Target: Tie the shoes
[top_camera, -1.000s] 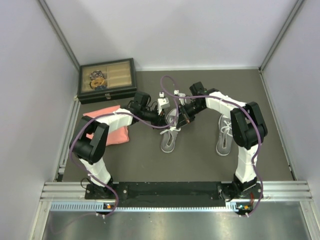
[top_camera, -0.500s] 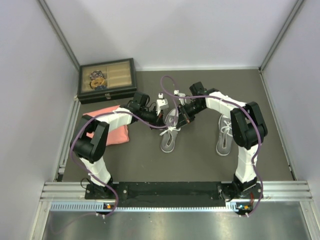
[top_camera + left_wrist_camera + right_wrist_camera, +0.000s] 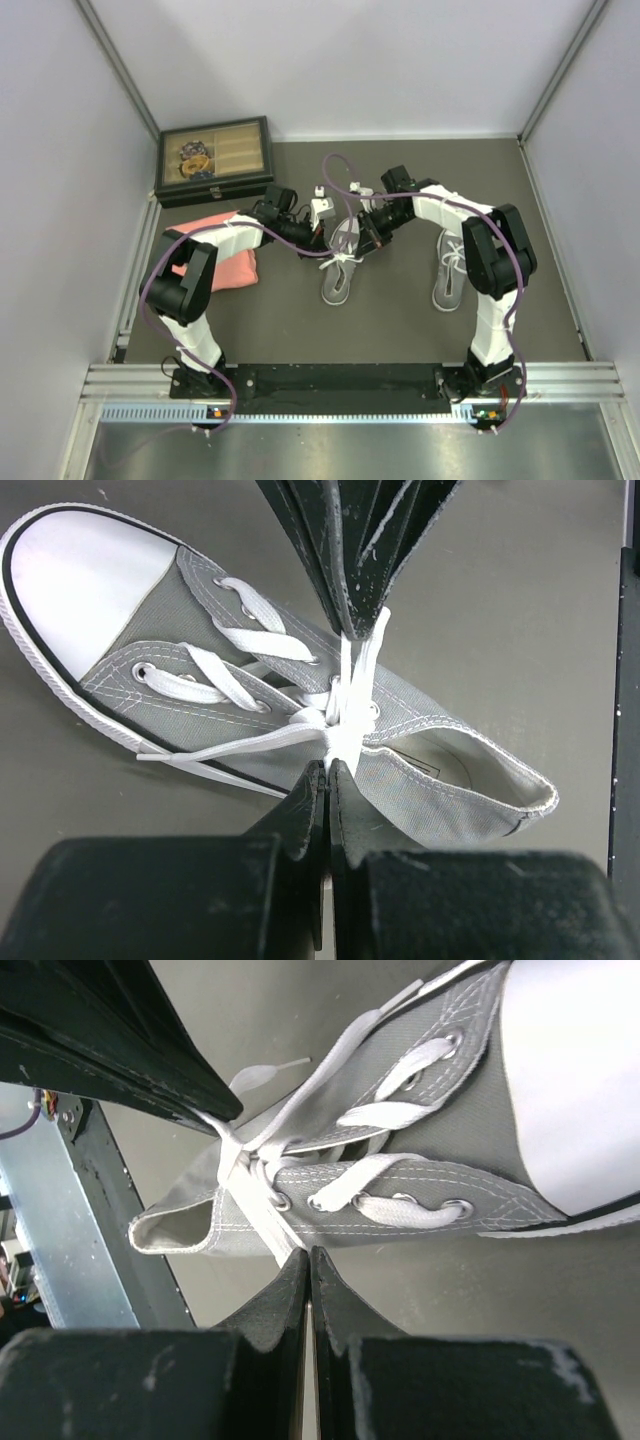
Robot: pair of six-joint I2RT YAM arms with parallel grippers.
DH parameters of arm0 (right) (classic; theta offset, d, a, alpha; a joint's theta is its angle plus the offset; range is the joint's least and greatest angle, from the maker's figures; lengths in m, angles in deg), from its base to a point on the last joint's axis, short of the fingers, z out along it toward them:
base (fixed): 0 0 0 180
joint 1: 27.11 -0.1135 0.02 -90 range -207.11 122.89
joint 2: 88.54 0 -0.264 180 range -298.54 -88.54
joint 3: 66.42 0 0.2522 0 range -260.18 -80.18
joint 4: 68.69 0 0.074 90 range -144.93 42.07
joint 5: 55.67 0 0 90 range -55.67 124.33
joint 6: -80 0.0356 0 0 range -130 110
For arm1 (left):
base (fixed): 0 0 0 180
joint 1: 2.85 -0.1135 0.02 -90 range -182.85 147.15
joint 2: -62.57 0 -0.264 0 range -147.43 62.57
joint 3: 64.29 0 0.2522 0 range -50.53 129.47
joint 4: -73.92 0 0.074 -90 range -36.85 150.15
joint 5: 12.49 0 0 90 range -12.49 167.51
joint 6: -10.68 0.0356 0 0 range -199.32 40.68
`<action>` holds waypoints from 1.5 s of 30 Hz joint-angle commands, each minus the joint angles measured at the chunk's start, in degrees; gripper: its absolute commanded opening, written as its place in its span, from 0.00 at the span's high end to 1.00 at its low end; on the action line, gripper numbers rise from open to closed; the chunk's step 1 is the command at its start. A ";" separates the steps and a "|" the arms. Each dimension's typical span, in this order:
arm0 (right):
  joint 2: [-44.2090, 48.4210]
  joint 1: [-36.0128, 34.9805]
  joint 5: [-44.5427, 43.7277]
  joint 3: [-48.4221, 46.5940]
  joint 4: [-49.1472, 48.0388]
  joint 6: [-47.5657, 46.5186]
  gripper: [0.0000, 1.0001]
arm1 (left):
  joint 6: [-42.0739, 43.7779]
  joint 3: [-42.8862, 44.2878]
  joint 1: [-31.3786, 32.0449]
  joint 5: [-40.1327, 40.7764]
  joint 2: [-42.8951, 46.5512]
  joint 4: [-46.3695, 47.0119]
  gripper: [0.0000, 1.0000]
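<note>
Two grey canvas sneakers with white toe caps lie on the dark table: the left shoe (image 3: 335, 278) between my grippers and the right shoe (image 3: 447, 272) apart beside the right arm. My left gripper (image 3: 325, 242) is shut on a white lace (image 3: 340, 742) of the left shoe (image 3: 200, 650), just above the top eyelets. My right gripper (image 3: 363, 243) is shut on the other lace (image 3: 262, 1222) of that shoe (image 3: 420, 1175). The two laces cross in a knot between the fingertips. The opposite fingers show at the top of each wrist view, the right ones (image 3: 350, 590) and the left ones (image 3: 150, 1060).
A pink folded cloth (image 3: 215, 262) lies left of the shoes under the left arm. An open dark jewellery box (image 3: 213, 160) stands at the back left. Grey walls close the table at back and sides; a metal rail runs along the near edge.
The left gripper has closed and the right stays shut on the laces over the left shoe. The left wrist has shifted slightly; the shoes have not moved.
</note>
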 commanded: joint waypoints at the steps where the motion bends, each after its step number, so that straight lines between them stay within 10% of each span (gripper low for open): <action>1: 3.13 1.86 -1.85 0.47 -0.42 -1.39 1.00 | 1.12 -0.35 -0.30 0.48 2.04 0.26 1.00; 6: 2.08 0.89 1.84 -1.99 -0.51 0.19 1.00 | 1.04 0.27 0.84 -0.66 1.69 0.18 1.00; 14: 4.45 2.30 4.30 -2.26 0.29 4.93 0.57 | 9.28 -1.66 -2.05 1.44 8.01 -9.29 0.52; 23: 5.59 5.81 4.92 -0.68 0.81 7.84 0.34 | 29.50 -3.69 -1.10 9.86 7.94 -22.67 0.55; 45: 11.03 13.37 1.58 1.79 5.03 1.96 0.27 | 16.15 -4.04 12.89 18.95 7.31 -16.41 0.54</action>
